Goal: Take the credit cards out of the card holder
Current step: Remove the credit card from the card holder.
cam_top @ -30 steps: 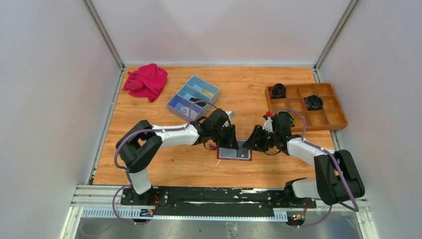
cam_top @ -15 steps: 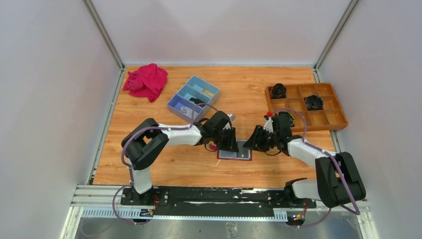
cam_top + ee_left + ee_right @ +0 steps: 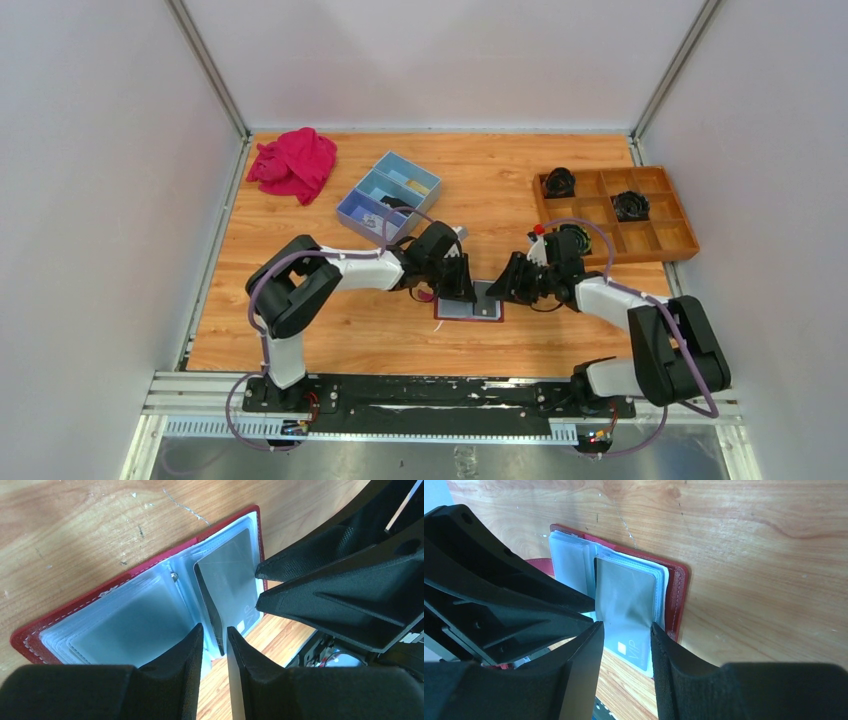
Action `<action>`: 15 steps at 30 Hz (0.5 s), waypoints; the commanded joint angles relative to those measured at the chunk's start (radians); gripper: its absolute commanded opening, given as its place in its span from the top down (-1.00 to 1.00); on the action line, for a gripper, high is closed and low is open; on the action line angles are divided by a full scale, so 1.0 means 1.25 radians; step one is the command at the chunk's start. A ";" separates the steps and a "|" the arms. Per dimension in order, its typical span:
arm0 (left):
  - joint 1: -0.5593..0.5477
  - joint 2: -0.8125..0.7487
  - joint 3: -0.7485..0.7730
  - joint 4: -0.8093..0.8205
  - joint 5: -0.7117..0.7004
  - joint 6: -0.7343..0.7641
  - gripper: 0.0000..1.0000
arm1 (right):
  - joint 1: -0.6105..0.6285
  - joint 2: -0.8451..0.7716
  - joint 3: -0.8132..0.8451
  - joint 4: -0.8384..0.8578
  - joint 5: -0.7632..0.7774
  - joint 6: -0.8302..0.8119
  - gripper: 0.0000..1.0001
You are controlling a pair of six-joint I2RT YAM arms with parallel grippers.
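Left tool (image 3: 215, 632) faces right tool (image 3: 258, 587) close over card holder (image 3: 125, 622).

Both arms are built alike, the left arm (image 3: 350, 270) and the right arm (image 3: 610, 298) each pairing smooth white tubular links with bulky matte-black joint housings at shoulder, elbow and wrist. A thin lilac cable (image 3: 232, 400) loops out from each base and runs along the links towards the wrist. The right wrist carries a small red cap (image 3: 540, 229). Both bases are bolted to one long black plate (image 3: 440, 395). The left gripper (image 3: 215, 629) and the right gripper (image 3: 626, 625) have matte-black, wedge-shaped plastic fingers (image 3: 170, 675) tapering to blunt tips, some faces finely stippled.
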 commanded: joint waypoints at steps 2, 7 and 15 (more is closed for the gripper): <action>0.008 0.019 -0.022 0.039 0.021 -0.014 0.49 | 0.013 0.024 -0.026 0.018 -0.009 0.007 0.13; 0.014 0.023 -0.029 0.057 0.030 -0.026 0.54 | 0.013 0.040 -0.037 0.043 -0.021 0.020 0.13; 0.027 0.018 -0.057 0.127 0.060 -0.065 0.61 | 0.015 0.059 -0.053 0.077 -0.039 0.038 0.15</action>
